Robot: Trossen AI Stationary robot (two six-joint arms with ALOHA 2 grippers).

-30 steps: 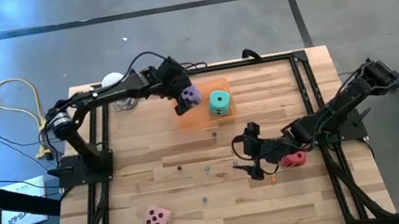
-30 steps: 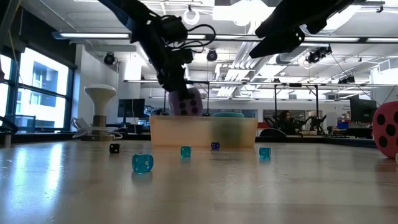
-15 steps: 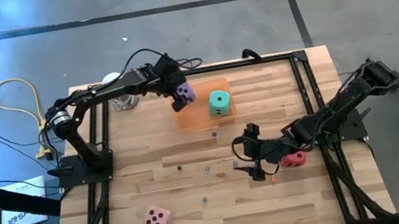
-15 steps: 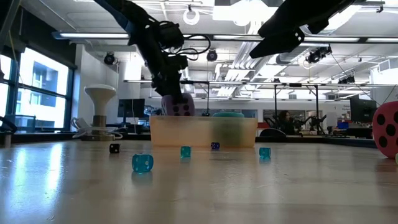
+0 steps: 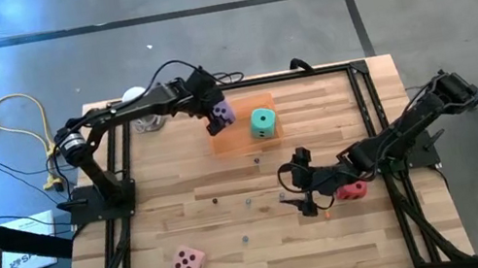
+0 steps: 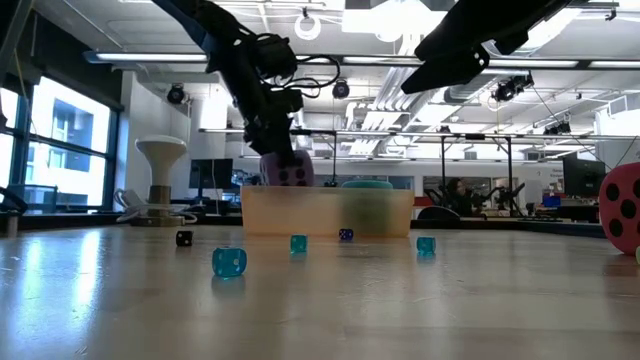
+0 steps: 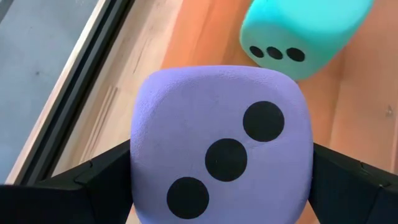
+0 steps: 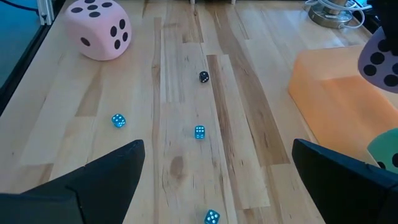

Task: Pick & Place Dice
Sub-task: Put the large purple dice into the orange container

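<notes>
Left gripper [image 5: 218, 111] holds purple die [image 5: 224, 110] over orange tray [image 5: 240, 138] containing teal die [image 5: 263, 122].

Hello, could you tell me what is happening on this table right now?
The left tool holds the purple die over the orange tray, where the teal die already sits. The right tool hangs open over the table's middle, with the red die beside its arm. The pink die waits near the front edge, among tiny scattered dice.

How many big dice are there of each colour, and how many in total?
Purple die: 1
Teal die: 1
Red die: 1
Pink die: 1
Total: 4
</notes>
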